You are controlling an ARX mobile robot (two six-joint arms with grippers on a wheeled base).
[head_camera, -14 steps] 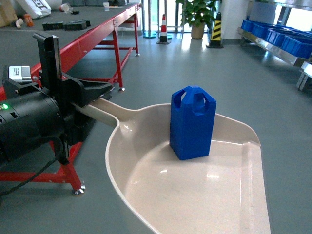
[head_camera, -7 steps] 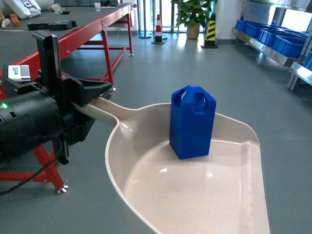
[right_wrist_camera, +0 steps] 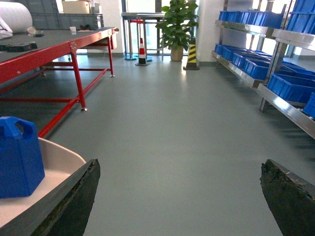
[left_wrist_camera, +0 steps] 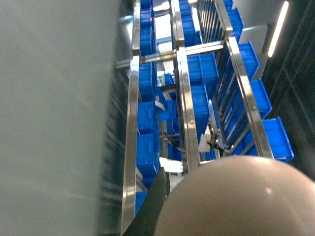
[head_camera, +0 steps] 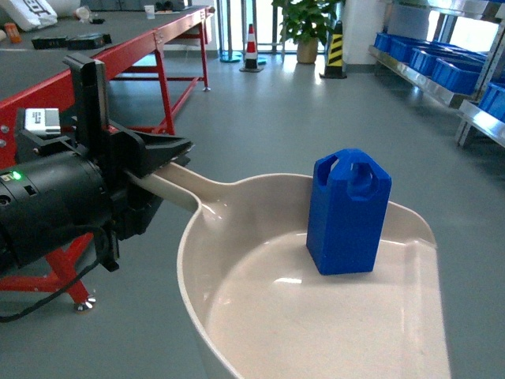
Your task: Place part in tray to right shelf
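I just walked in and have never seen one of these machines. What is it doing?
The robot's left gripper is clamped on the long handle of a cream plastic dustpan-shaped tray. A small bright-blue plastic block stands upright inside it. Its right gripper is open and empty. Steel shelves with blue crates stand along the right.

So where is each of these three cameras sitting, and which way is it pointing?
Head: on the robot, looking forward and down at the tray, the part and the left hand gripping the handle.
Left wrist: behind the tray's back, facing racks of blue crates.
Right wrist: low, facing the floor between its open fingers.
Head and right wrist share tray and part.
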